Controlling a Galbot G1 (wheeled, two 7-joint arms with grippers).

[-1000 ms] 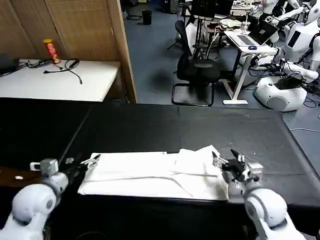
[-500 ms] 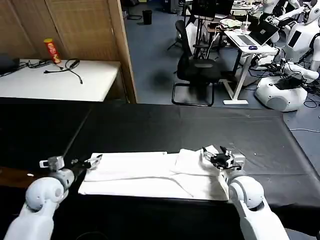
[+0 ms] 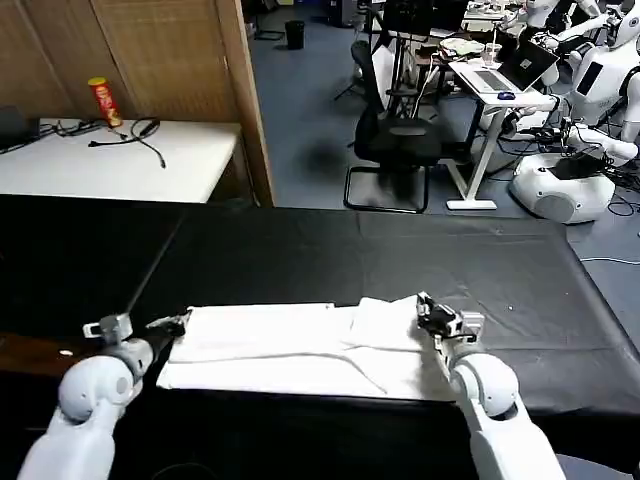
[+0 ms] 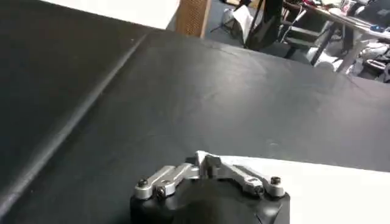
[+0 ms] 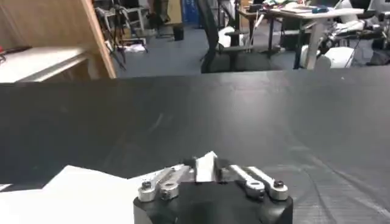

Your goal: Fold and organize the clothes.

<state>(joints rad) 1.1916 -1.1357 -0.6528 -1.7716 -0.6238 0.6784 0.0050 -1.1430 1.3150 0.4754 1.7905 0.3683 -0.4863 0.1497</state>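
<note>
Right now I'm looking down at the black-covered surface (image 3: 300, 250), and the white T-shirt (image 3: 300, 350) lies along its near edge as a long flat band running across in front of me, so I judge it already folded lengthwise at least once and the step in hand is pinching its two far corners to straighten it. The cloth looks plain white on this side, mostly smooth, with a diagonal crease near the middle and a doubled, slightly raised flap toward my right end; I see no print showing. My left hand (image 3: 172, 323) sits at the shirt's far left corner; in the left wrist view the left hand (image 4: 207, 167) has its fingers drawn close together with a white point of cloth between the tips, so I take it as pinched on the corner. My right hand (image 3: 432, 312) is at the far right corner, and in its wrist view the right hand (image 5: 206, 167) likewise shows a small white flap caught between nearly closed fingers. If both pinches are sound, the next move calls for lifting both corners evenly and drawing them a little away from me to straighten the band before letting go, keeping the two hands level so the band doesn't skew or slip loose.
</note>
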